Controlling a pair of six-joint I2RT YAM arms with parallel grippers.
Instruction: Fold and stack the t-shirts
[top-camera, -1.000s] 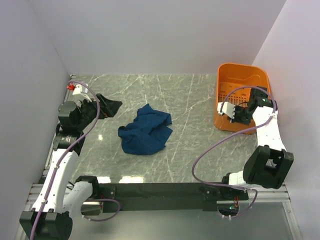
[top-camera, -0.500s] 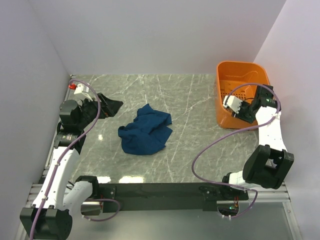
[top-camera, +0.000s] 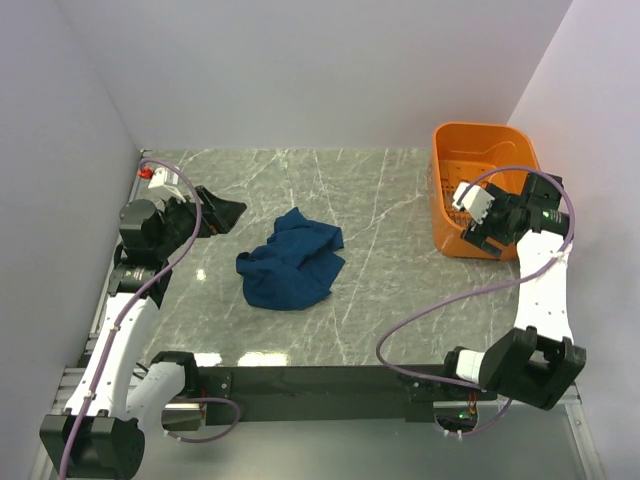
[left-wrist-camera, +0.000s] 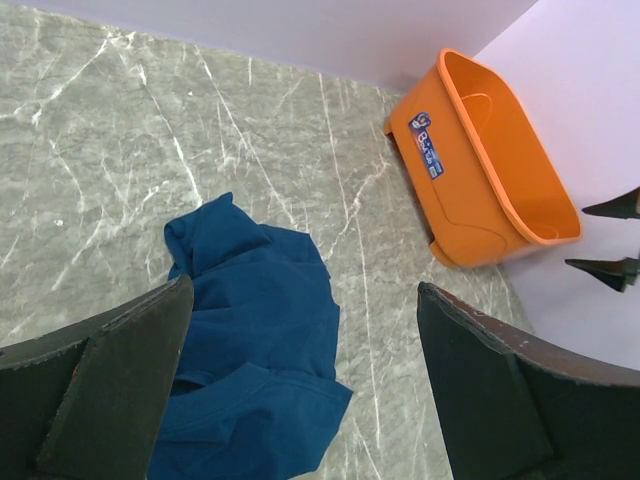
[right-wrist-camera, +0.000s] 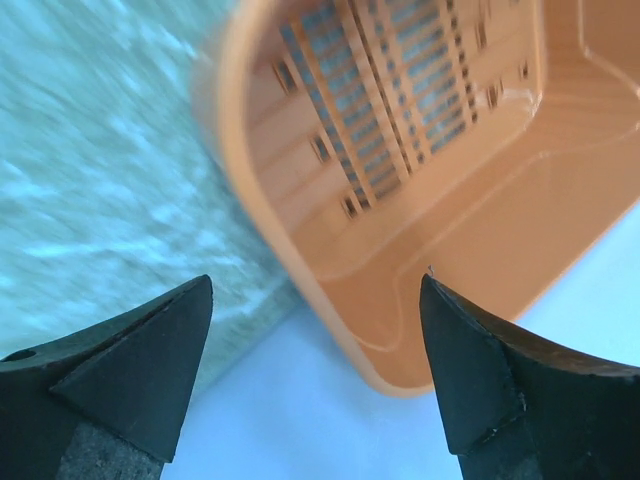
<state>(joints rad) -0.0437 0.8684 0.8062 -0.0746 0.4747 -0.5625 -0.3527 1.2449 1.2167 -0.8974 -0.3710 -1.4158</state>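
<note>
A dark teal-blue t-shirt (top-camera: 291, 265) lies crumpled in a heap on the marble table, left of centre. In the left wrist view the t-shirt (left-wrist-camera: 250, 340) sits just below and ahead of my left gripper (left-wrist-camera: 305, 290), which is open and holds nothing. That left gripper (top-camera: 222, 212) hovers at the table's left side, apart from the cloth. My right gripper (top-camera: 482, 228) is open and empty above the near end of the orange basket (top-camera: 480, 165). In the right wrist view the right gripper (right-wrist-camera: 316, 283) has the basket (right-wrist-camera: 430, 150) beneath it.
The basket (left-wrist-camera: 490, 170) stands at the back right, against the white side wall, and looks empty inside. The tips of the right fingers (left-wrist-camera: 610, 208) show past the basket in the left wrist view. White walls close in the left, back and right sides.
The right gripper has opened wide and swung right and back, over the basket's near end. The left arm and the t-shirt have not moved.
</note>
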